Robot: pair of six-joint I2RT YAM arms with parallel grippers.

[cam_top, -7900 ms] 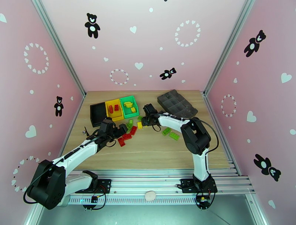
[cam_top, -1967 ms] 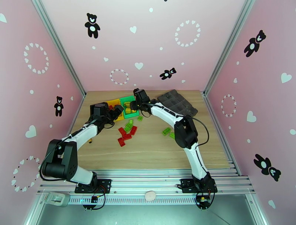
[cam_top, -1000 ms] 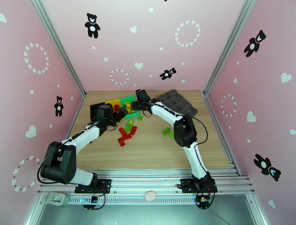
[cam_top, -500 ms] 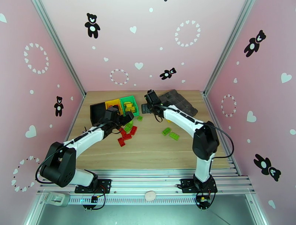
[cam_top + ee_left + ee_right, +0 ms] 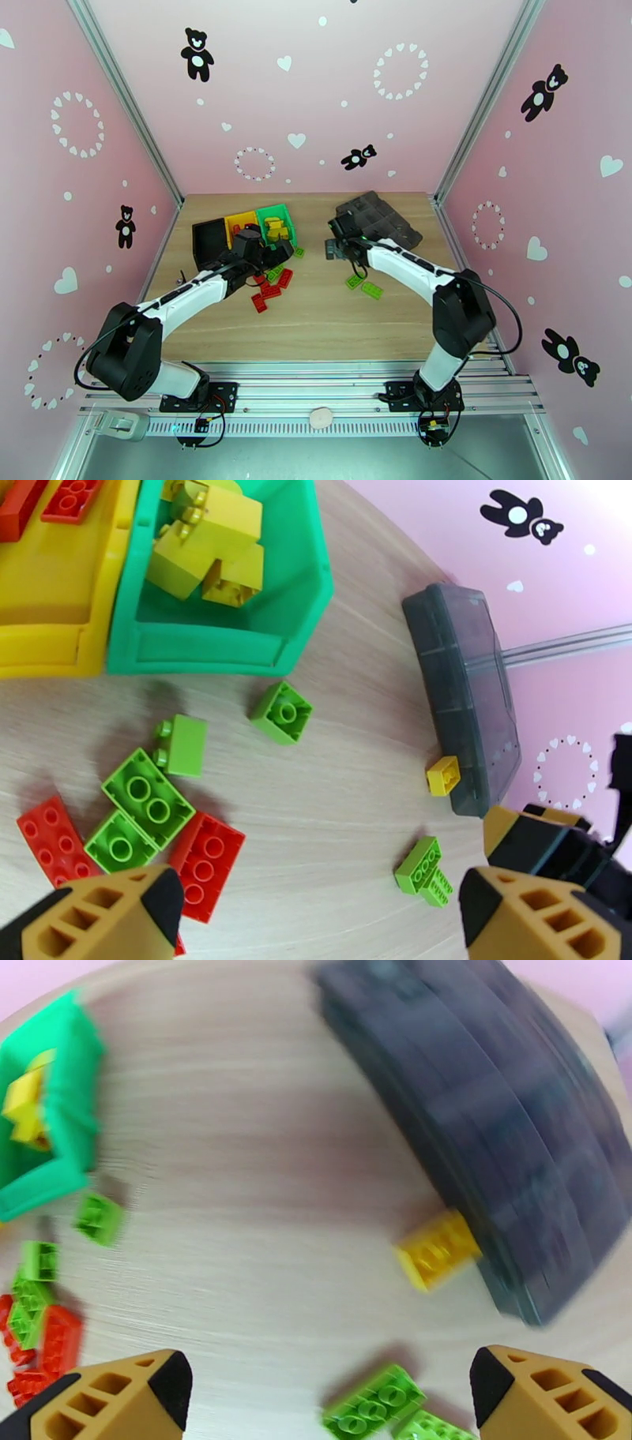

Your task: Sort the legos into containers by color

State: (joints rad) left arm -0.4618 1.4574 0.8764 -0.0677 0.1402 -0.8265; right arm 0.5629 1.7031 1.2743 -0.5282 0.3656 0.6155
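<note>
left fingers [image 5: 95, 918]: spread wide, nothing held. they hang over the red-and-green heap of legos [image 5: 147, 789] on the desk [image 5: 332, 796], just near of the green bin [image 5: 213, 650] and yellow bin [image 5: 47, 638].

right fingers [image 5: 545, 1398]: likewise spread wide and empty, over the desk between the green bin and the grey tray [image 5: 490, 1134]. that view is blurred.

bins as stocked: stored yellow bricks [image 5: 209, 551] lie in the green bin and stored red bricks [image 5: 71, 496] in the yellow bin. the black bin [image 5: 207, 239] is leftmost in the row, and i cannot make out its contents. by elimination i judge that green pieces go there.

loose stock:
- one yellow brick [image 5: 437, 1258] touching the tray's near edge
- a green pair [image 5: 375, 1406] near of it
- a lone green brick [image 5: 281, 712] apart from the heap

handling note, my judgement:
- on the right i would take the yellow brick, turning the wrist so the fingers close along the tray edge and not across it. otherwise one finger lands on the tray.
- on the left i would take the lone green brick first. pieces in the heap touch each other, and a grip there may drag a neighbour.
</note>
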